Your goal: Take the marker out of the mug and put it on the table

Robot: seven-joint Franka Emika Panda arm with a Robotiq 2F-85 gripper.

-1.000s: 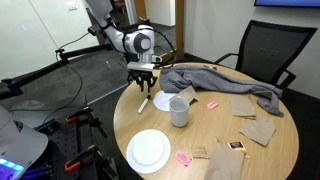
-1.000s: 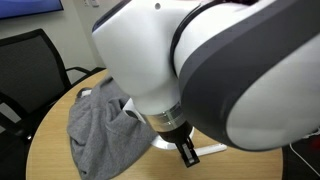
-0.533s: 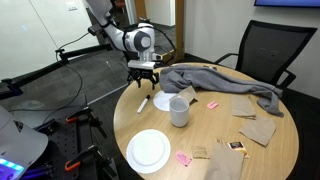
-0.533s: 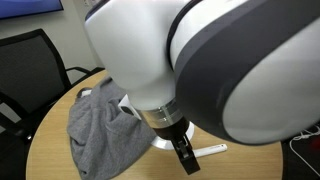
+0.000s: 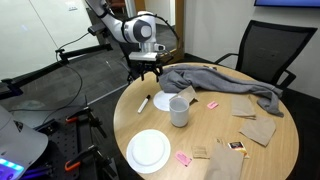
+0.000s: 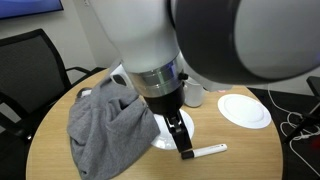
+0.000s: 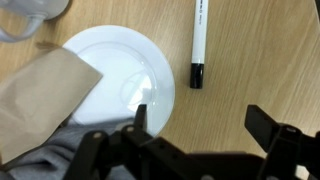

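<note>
The marker (image 7: 198, 38), a thin white pen with a black cap, lies flat on the tan wood table (image 7: 255, 60) beside a white plate (image 7: 120, 85). My gripper (image 7: 200, 125) hangs above it, open, with nothing between its fingers (image 7: 263, 122). In both exterior views the marker (image 5: 143, 103) (image 6: 205, 151) rests near the table's edge, and the gripper (image 5: 148, 74) is well above it. The light grey mug (image 5: 179, 111) stands upright to the right of the marker and apart from it. The wrist view catches only the mug's edge (image 7: 30, 15) at the top left.
A grey cloth (image 5: 220, 82) sprawls over the far side of the table and overlaps the plate (image 5: 160, 100). Another white plate (image 5: 148, 150) sits near the front edge. Brown napkins (image 5: 255, 120) lie at the right, and a black chair (image 5: 262, 50) stands behind.
The jaws have spread wide apart and the gripper has risen away from the table. The marker lies where it was.
</note>
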